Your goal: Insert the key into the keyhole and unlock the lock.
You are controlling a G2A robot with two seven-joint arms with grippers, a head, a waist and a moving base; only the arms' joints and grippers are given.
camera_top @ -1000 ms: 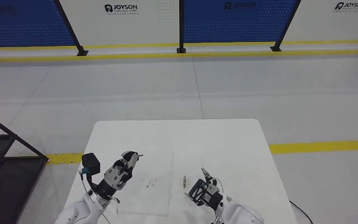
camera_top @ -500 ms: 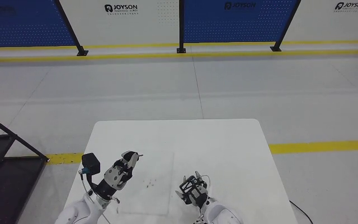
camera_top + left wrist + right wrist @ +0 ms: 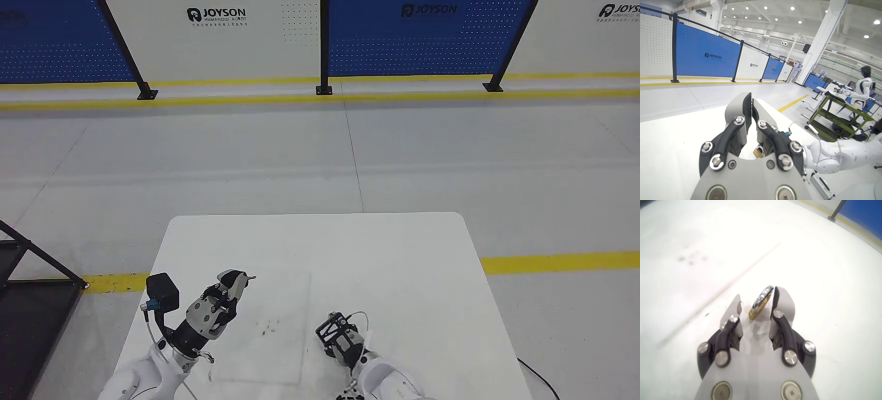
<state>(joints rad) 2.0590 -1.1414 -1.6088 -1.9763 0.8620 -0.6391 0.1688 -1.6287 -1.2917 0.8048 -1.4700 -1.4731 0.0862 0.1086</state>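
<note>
- White table [image 3: 400, 260] takes up my near field in the top view, with bare factory floor and blue fence panels beyond at 12 o'clock.
- My left gripper [image 3: 240, 279] sits toward the table's 8 o'clock, raised and pointing to 1 o'clock. Its pads are pressed together, and I take the thin sliver poking from the tips for the key [image 3: 248, 276]. It is held off the surface, I judge so it is ready to present.
- The lock [image 3: 759, 306], a small brass padlock with a chrome shackle, lies on the table near 6 o'clock, at about 4 o'clock from the left gripper.
- My right gripper [image 3: 758, 292] is down over it with jaws parted, straddling the body. One finger [image 3: 781, 300] touches or nearly touches the shackle, and the other stands apart from the brass.
- I read this as the grasp on the lock, not yet closed. The lock needs a firm hold so its keyhole can be turned to face the key.
</note>
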